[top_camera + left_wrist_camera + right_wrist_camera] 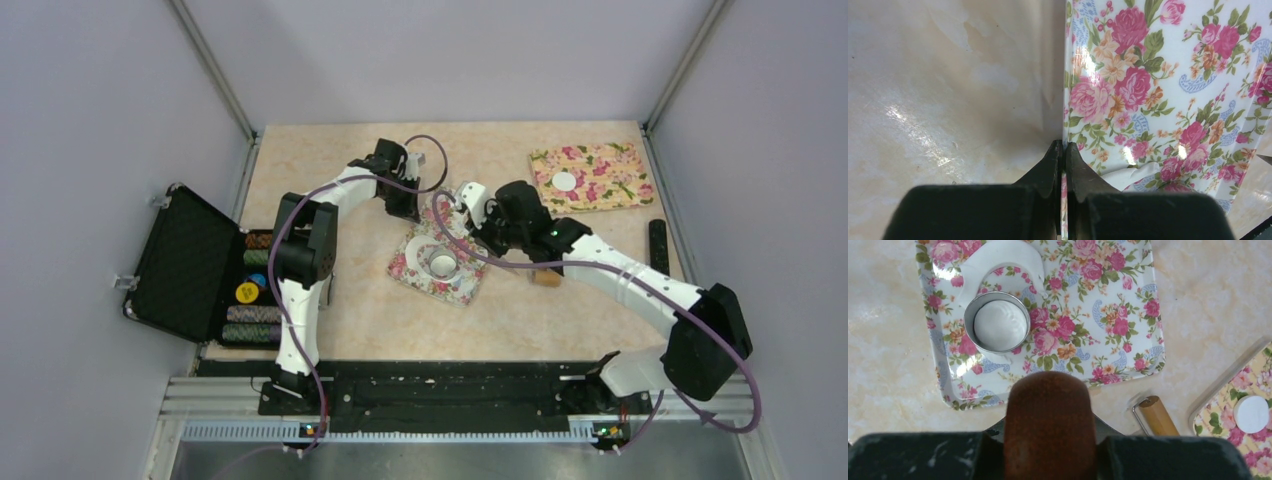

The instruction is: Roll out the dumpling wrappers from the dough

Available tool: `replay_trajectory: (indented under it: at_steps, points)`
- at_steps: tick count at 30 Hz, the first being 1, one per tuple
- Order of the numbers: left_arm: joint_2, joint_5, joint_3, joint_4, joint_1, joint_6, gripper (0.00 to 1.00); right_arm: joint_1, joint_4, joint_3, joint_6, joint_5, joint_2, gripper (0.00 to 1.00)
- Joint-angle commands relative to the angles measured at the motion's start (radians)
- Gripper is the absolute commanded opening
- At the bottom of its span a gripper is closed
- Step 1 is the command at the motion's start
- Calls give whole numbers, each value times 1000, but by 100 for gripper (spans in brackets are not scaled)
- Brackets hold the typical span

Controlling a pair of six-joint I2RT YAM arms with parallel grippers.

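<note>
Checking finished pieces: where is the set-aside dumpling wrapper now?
In the top view the dumpling wrapper lies on the yellow floral mat at the far right of the table, well away from the pink floral tray.

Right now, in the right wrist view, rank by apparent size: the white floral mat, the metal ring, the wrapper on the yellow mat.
1. white floral mat
2. metal ring
3. wrapper
No two look alike in size.
</note>
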Motion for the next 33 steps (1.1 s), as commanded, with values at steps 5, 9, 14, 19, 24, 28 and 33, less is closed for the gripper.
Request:
replay_trajectory:
  at_steps: [5,9,14,19,24,28,33]
  points:
    - [-8,-37,-25,-18,16,-1,0,17,141,73,12,-77,73,0]
    - [-6,-38,-25,-16,15,0,0,36,134,114,33,-102,117,0]
    - [-5,-37,-25,-16,17,-1,0,45,108,168,73,-131,180,0]
    - [-10,-39,-25,-17,16,-1,0,47,75,190,86,-150,209,0]
    - [-13,-36,-25,-18,18,-1,0,55,55,181,84,-156,212,0]
    - [-14,-38,-26,-18,18,-2,0,59,36,181,89,-171,215,0]
    - [-15,-40,-25,-18,19,-3,0,62,22,181,91,-182,210,0]
